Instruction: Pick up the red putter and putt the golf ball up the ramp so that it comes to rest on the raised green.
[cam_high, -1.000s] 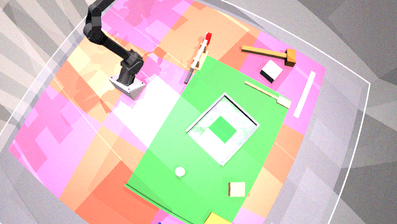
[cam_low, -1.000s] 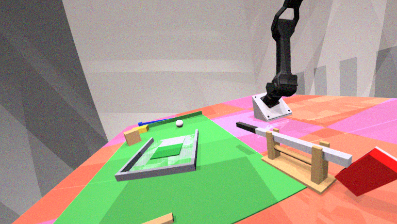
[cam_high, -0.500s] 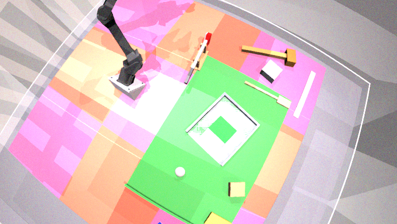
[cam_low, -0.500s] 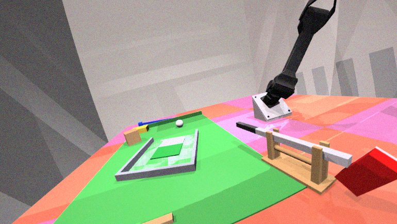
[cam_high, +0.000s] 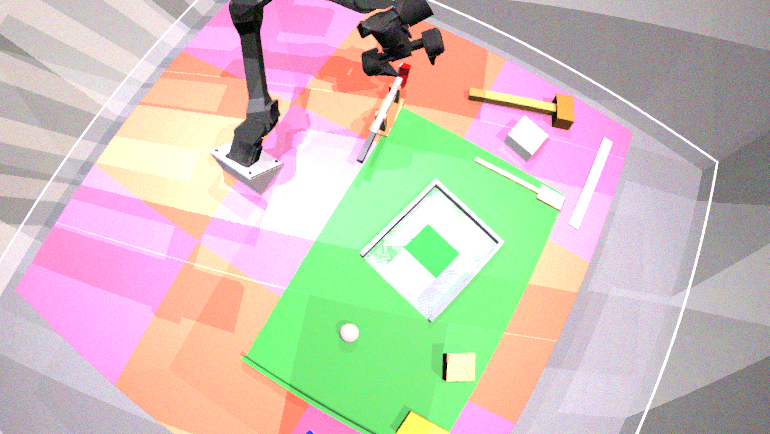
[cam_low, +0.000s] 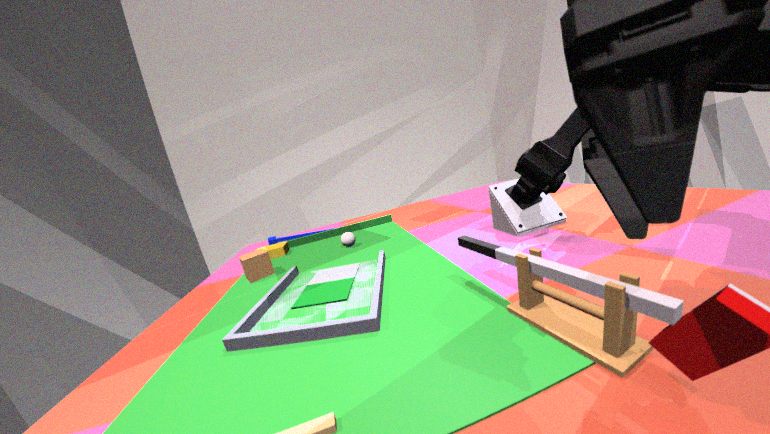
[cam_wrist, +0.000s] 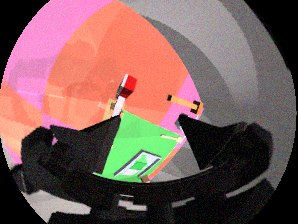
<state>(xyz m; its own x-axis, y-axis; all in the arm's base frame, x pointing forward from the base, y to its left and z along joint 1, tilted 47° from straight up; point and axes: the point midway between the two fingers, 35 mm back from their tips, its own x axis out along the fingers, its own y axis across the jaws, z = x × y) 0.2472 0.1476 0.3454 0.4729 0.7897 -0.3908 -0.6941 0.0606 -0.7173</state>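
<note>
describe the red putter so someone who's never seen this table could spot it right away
Start at the big green mat and go to its corner nearest the arm's base. There a small wooden rack holds the putter: a long grey shaft, the only tool ending in a red wedge head.

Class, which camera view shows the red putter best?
The exterior view: the red putter lies close up across its wooden rack, red head at right. The top view shows it small; the wrist view, its red head and shaft, also small.
</note>
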